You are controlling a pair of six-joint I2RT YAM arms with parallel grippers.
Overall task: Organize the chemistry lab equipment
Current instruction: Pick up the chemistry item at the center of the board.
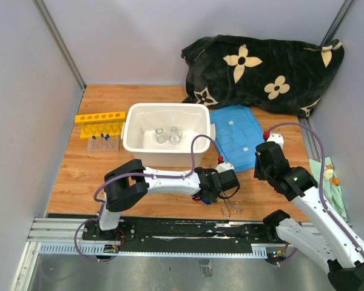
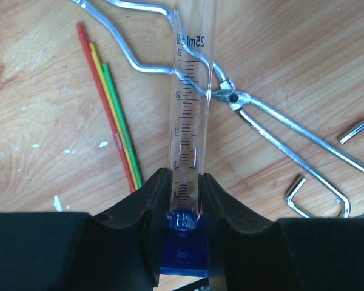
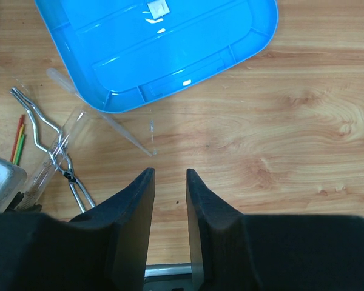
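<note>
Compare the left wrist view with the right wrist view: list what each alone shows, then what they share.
Left wrist only: a close look at the left pincer shut on the graduated cylinder, its 25 ml scale readable. Right wrist only: the blue lid, a clear pipette by its edge, and the open right pincer. Both: the metal tongs, the coloured sticks and the cylinder itself.

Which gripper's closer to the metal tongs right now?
Left. The left gripper, shut on the graduated cylinder, sits right beside the tongs, the cylinder crossing over them. The right gripper is open, farther off, tongs to its left.
</note>
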